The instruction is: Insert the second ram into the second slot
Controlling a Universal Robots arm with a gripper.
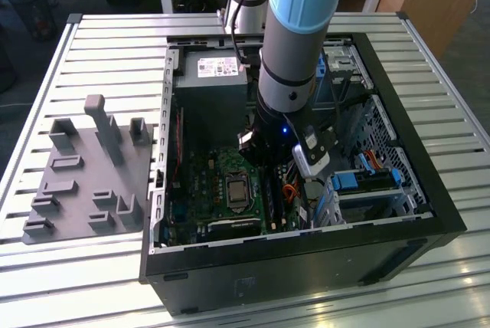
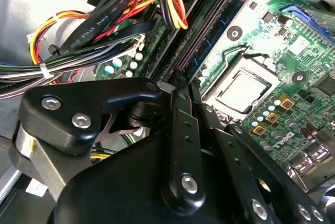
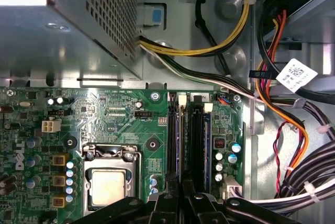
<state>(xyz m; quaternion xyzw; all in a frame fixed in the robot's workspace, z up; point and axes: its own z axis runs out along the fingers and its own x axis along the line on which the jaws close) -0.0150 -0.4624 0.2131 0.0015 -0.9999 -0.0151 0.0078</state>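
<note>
1. An open computer case [image 1: 306, 282] is laid on a slatted metal worktop [image 1: 115, 44]. A grey fixture plate [image 1: 84, 182] is set beside it, toward the exterior view's left.
2. The arm [image 1: 295, 29] is seen reaching down into the case. The gripper [image 3: 180, 185] is held low over the green motherboard [image 3: 104, 114], just beside the processor socket [image 3: 107, 185].
3. In the first wrist view the second ram [image 3: 179, 140] is seen edge-on as a thin blue strip standing among the black memory slots [image 3: 196, 140]. One end is met by a white latch [image 3: 182, 100]; the other end is hidden under the gripper.
4. The gripper is lined up with that strip. Whether the jaws are clamped on it or merely brought together above it cannot be told.
5. A perforated metal power supply [image 3: 78, 20] is mounted beyond the board, and a bundle of coloured cables [image 3: 293, 130] is run along the side of the memory slots.
</note>
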